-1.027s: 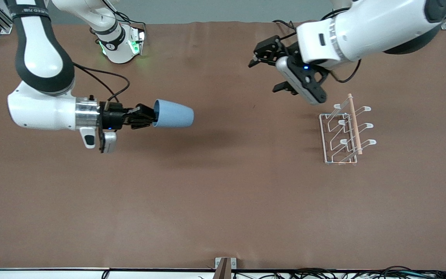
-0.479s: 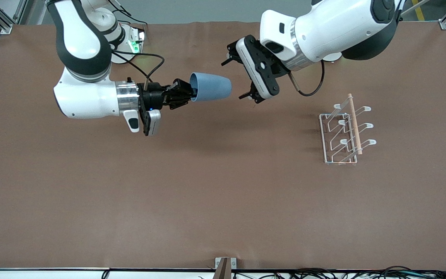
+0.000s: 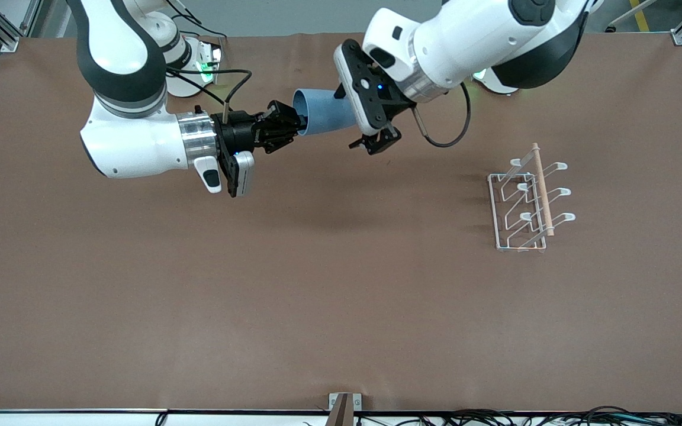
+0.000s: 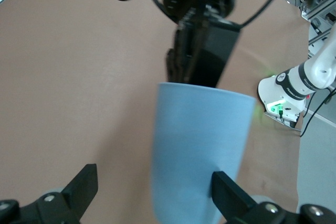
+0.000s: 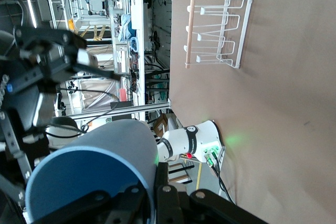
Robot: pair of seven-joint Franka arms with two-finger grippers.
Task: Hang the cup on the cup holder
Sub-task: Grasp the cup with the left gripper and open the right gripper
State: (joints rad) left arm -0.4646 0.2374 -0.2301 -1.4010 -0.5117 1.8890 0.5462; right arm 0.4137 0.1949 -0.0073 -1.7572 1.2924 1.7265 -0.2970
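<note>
While held sideways in the air over the table's robot-side middle, the cup (image 3: pixel 323 110), light blue and tapered, has its rim pinched by the right gripper (image 3: pixel 286 125), one finger inside the mouth and one outside. Left gripper (image 3: pixel 357 118): over the cup's closed end, fingers (image 4: pixel 84 187) spread wide on either side of the body, not yet touching it in the left wrist view. Cup holder (image 3: pixel 524 204): white wire rack with wooden rod along its top, standing on the brown table (image 3: pixel 317 296) toward the left arm's end, well apart from both grippers, prongs bare.
</note>
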